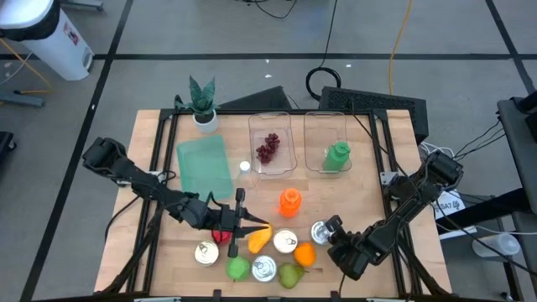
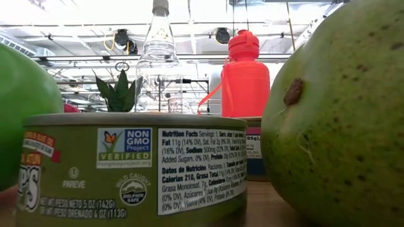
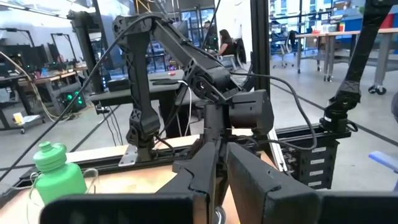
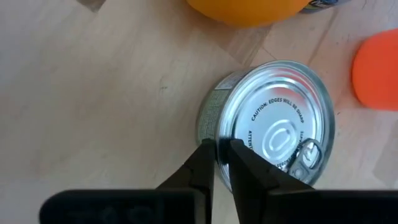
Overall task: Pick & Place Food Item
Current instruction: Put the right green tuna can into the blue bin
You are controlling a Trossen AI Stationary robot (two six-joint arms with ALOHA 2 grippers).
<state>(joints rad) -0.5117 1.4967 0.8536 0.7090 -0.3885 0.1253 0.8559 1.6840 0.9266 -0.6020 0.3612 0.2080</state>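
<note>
The step in hand looks like the pick: the right end effector (image 4: 221,163) is low over a tin can (image 4: 270,121) near the counter's front edge, right of centre, its fingers nearly together and pinching the can's rim, one tip on the lid and one outside the wall. The can stands upright on the counter (image 1: 147,252), just beside an orange (image 4: 245,9). The left end effector (image 1: 252,222) is held high toward the front edge, left of centre, fingers together, its tips clear of a yellow fruit (image 1: 259,240) on the counter. Two clear trays sit toward the back edge, one holding grapes (image 1: 268,148), the other a green bottle (image 1: 337,157). Next, judging from this, the right arm needs a straight lift with the pinch kept firm, since a rim grip may slip or tip the can
</note>
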